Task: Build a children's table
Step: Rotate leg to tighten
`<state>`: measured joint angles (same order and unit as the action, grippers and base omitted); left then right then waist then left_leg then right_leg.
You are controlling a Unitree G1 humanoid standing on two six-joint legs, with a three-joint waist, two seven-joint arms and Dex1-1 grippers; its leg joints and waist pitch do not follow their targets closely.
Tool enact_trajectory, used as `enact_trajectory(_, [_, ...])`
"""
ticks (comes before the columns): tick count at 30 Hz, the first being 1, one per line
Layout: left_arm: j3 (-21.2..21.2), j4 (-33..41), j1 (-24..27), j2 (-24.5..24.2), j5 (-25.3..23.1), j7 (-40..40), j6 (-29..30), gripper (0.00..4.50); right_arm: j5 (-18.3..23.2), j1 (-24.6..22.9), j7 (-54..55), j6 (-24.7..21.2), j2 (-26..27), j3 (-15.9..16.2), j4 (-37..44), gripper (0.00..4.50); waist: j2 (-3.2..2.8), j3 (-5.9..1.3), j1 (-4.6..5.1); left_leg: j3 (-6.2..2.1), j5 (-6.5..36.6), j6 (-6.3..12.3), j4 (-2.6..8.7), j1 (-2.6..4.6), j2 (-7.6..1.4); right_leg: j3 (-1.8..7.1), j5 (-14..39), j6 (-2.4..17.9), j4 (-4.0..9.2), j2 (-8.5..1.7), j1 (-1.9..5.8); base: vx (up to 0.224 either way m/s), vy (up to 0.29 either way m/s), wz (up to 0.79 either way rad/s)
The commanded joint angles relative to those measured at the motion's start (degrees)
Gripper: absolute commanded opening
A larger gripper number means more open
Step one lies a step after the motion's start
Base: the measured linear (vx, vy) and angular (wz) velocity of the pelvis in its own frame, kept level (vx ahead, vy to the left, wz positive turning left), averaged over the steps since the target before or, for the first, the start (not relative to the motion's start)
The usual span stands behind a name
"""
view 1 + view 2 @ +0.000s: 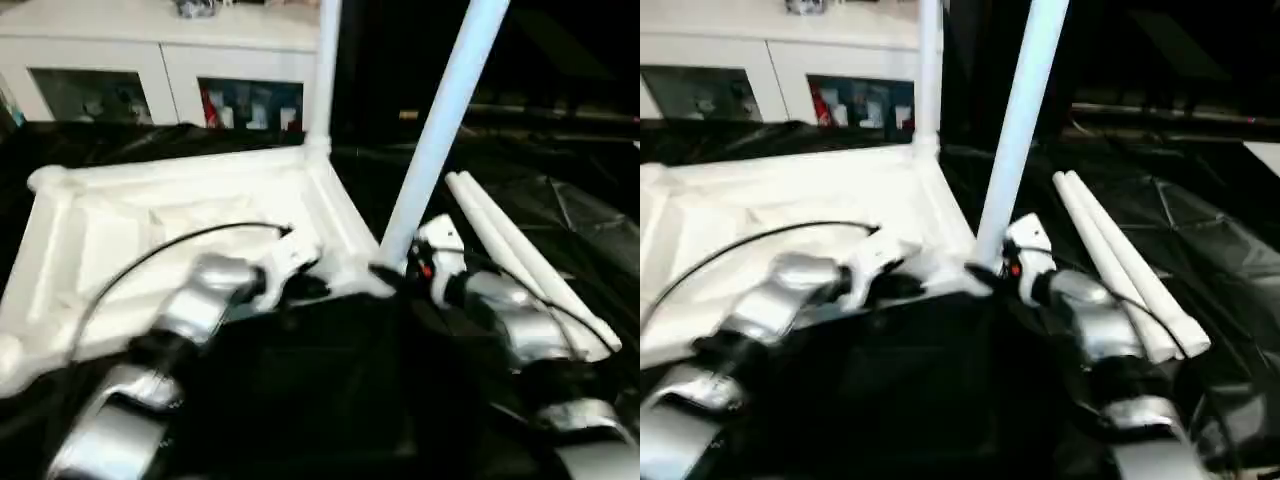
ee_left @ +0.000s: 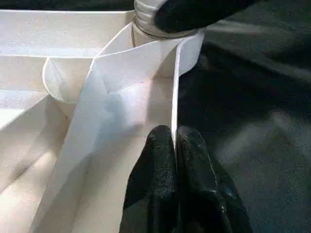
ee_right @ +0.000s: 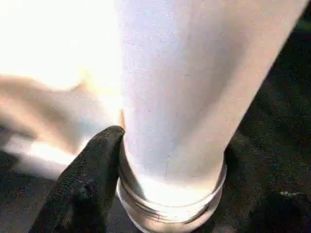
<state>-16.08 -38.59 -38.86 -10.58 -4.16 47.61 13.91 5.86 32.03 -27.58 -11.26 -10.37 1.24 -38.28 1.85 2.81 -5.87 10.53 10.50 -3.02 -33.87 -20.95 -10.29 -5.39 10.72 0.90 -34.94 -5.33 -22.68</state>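
Note:
The children's table's white tabletop [image 1: 180, 215] lies upside down on the black cover. One leg [image 1: 325, 70] stands upright in its far right corner socket. A second leg [image 1: 440, 130] leans in the near right corner socket. My right gripper [image 3: 175, 184] is closed around this leg's base, one black finger [image 3: 92, 179] pressed against its ringed end. My left gripper [image 2: 174, 145] is shut on the thin raised rim [image 2: 176, 87] of the tabletop, just short of that same corner. Two more legs [image 1: 520, 260] lie side by side on the cover to the right.
A white cabinet with glass doors [image 1: 160, 70] stands behind the work table. The black cover [image 1: 1200, 230] is wrinkled around the loose legs. A black cable [image 1: 150, 255] loops over the tabletop from my left forearm.

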Motion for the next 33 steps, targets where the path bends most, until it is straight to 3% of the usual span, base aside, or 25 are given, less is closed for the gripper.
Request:
enact_trajectory(1, [1.76,-0.99,-1.41,1.81,0.06,-6.21,0.87,0.00,-0.63,-0.86,4.81,-3.16,1.70,-0.01,-3.37,2.69,-0.02,-3.17,0.11,-1.55,16.47,-1.88,4.66,1.03,-3.13,3.24,22.35,8.56,5.54,-4.53,2.08,0.000,0.000,0.00])
enact_trajectory(2, [1.22,-1.92,-2.55,5.35,-0.15,-8.92,0.39,0.00,-0.47,0.70,11.81,-4.14,4.74,-1.69,-5.26,2.69,-0.21,-3.10,0.18,-1.46,16.94,-1.58,4.70,1.21,-3.05,3.33,22.81,8.27,5.75,-4.43,1.82,0.000,0.000,0.00])
enact_trajectory(4, [0.01,-2.48,-3.03,7.65,-0.82,-9.76,-1.08,0.00,-1.75,1.92,14.80,-2.43,5.90,-1.19,-6.80,2.69,-0.31,-3.17,0.18,-1.51,16.77,-1.71,4.72,1.02,-3.02,3.26,22.36,7.85,5.82,-4.41,1.97,0.000,0.000,0.00])
enact_trajectory(9, [-0.80,-3.76,-3.42,8.96,-1.50,-9.80,-3.08,0.00,-2.96,3.25,17.20,0.10,6.65,-1.49,-8.47,2.69,-0.23,-3.35,0.08,-1.46,15.41,-0.76,4.75,0.69,-3.01,3.31,18.28,7.99,5.40,-4.36,2.23,0.000,0.000,0.00])
enact_trajectory(12, [-0.42,-4.91,-3.91,8.34,-1.87,-10.43,-4.00,0.00,-1.77,3.57,17.31,0.99,6.51,-3.22,-8.53,3.39,-0.18,-3.35,0.01,-1.32,15.17,-0.18,4.70,0.70,-2.96,3.34,17.62,8.33,5.36,-4.34,2.24,0.000,0.000,0.00])
enact_trajectory(18, [0.57,-6.67,-5.09,8.35,-1.95,-11.01,-6.86,0.00,-1.78,3.57,16.40,2.83,5.51,-3.50,-6.94,3.75,-0.17,-3.47,-0.35,-1.20,12.91,0.44,4.62,0.53,-3.03,3.34,15.17,8.88,5.00,-4.30,2.39,0.000,0.000,0.00])
enact_trajectory(19, [1.00,-6.81,-5.27,8.56,-1.57,-10.66,-7.79,0.00,-2.77,1.75,15.01,2.98,3.81,-2.26,-1.98,3.75,-0.37,-3.41,-0.39,-1.16,12.70,0.53,4.62,0.54,-3.02,3.36,14.70,8.88,5.09,-4.23,2.38,0.000,0.000,0.00])
enact_trajectory(21, [1.26,-6.97,-5.36,8.69,-1.24,-10.40,-8.66,0.00,-2.79,0.09,13.27,2.45,2.51,-1.64,2.07,3.75,-0.06,-3.52,-0.64,-1.01,11.88,1.19,4.45,0.77,-3.08,3.49,12.34,9.12,4.80,-4.17,2.31,0.000,0.000,0.00])
enact_trajectory(24, [1.55,-7.22,-5.45,8.82,-0.88,-10.35,-9.20,0.00,-2.81,-1.55,11.66,1.81,1.26,-1.16,5.65,3.75,-0.11,-3.71,-0.72,-1.05,8.94,2.64,4.19,0.14,-2.99,3.42,9.54,9.50,4.37,-4.22,2.85,0.000,0.000,0.00])
enact_trajectory(26, [3.12,-7.42,-5.87,9.44,0.55,-10.96,-11.48,0.00,-1.68,-4.87,6.64,-0.69,-1.56,-0.22,12.37,3.75,-0.50,-3.71,-0.76,-1.00,8.06,3.65,4.02,0.19,-2.96,3.43,7.74,10.27,4.22,-4.13,2.76,0.000,0.000,0.00])
enact_trajectory(27, [3.40,-7.43,-5.94,9.54,0.82,-11.01,-11.74,0.29,-1.53,-5.23,6.04,-1.00,-1.89,-0.11,13.10,3.82,-0.32,-3.58,-0.74,-0.92,7.92,4.13,3.98,0.03,-2.79,3.37,7.53,10.10,4.44,-3.90,2.97,0.000,0.000,0.00])
enact_trajectory(30, [6.42,-5.44,-6.49,9.98,4.05,-10.40,-11.86,0.60,0.65,-8.88,-0.95,-3.37,-5.65,1.47,20.58,3.85,-0.60,-3.84,-1.09,-1.03,7.23,5.05,3.80,-0.13,-2.88,3.36,6.81,10.86,4.12,-4.28,3.23,0.000,0.000,0.00])
enact_trajectory(31, [7.34,-3.98,-6.47,9.51,4.83,-10.46,-11.09,0.65,2.15,-10.16,-3.40,-4.11,-6.86,1.96,23.69,3.85,-0.76,-3.90,-1.13,-1.06,6.75,5.63,3.63,0.04,-3.45,3.30,3.09,12.62,3.69,-4.17,2.97,0.000,0.000,0.00])
enact_trajectory(32, [7.34,-3.98,-6.47,9.51,4.83,-10.46,-11.09,0.67,2.15,-10.16,-3.40,-4.11,-6.86,1.96,23.69,3.85,-0.56,-3.86,-1.02,-1.14,6.37,6.10,3.63,-0.31,-3.43,3.22,2.04,12.88,3.52,-4.17,3.22,0.000,0.000,0.00])
enact_trajectory(33, [9.29,-1.19,-6.23,8.44,6.26,-11.01,-9.65,0.73,4.98,-12.05,-7.47,-5.07,-8.40,2.70,28.30,3.85,-0.66,-3.89,-0.99,-1.10,6.74,6.53,3.59,-0.27,-3.38,3.11,1.62,13.22,3.46,-4.18,3.23,0.000,0.000,0.00])
